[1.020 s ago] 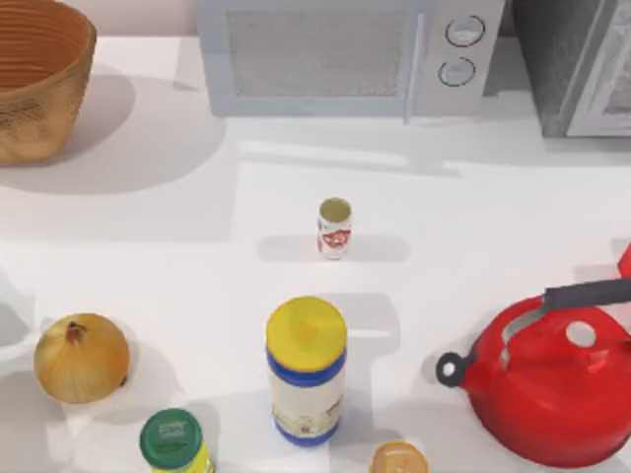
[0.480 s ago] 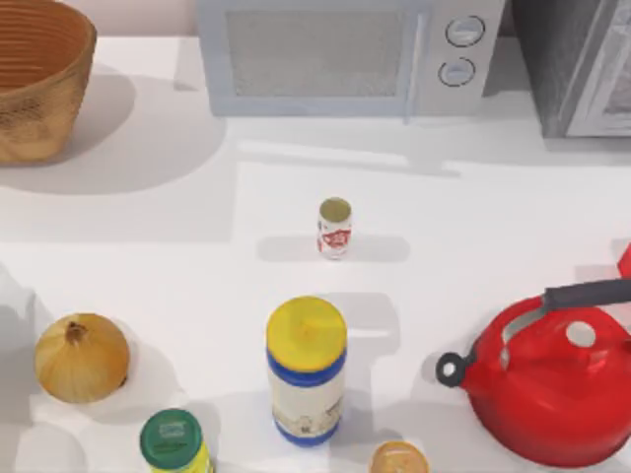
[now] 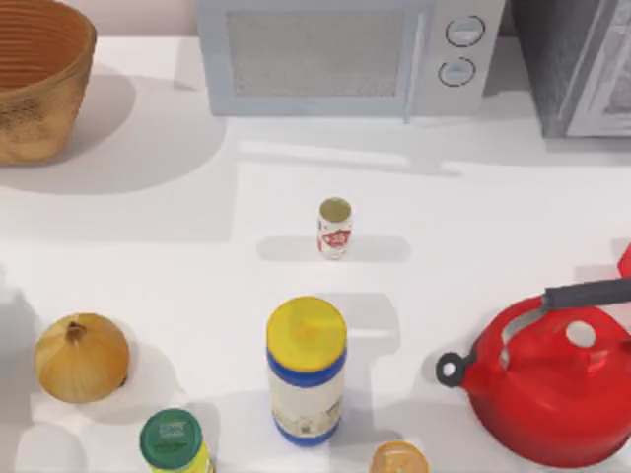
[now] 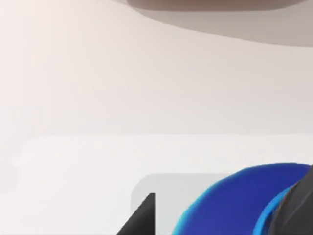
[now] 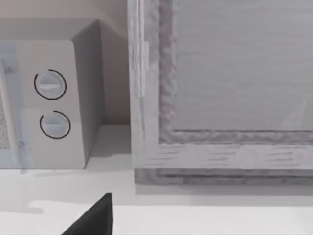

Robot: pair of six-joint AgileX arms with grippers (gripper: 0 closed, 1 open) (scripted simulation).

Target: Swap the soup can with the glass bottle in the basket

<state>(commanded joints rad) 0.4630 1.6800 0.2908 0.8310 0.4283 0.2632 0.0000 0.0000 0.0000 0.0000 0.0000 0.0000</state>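
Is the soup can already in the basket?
No, the soup can stands upright on the table's middle, far from the basket at the back left.

A gray microwave [image 3: 340, 57] stands at the back of the white table [image 3: 493, 227]. A red kettle [image 3: 552, 379] sits at the right. A brown onion [image 3: 81, 357] lies at the left. Near the front stand a tall yellow-lidded container [image 3: 307, 370] and a green-lidded jar [image 3: 173, 440].
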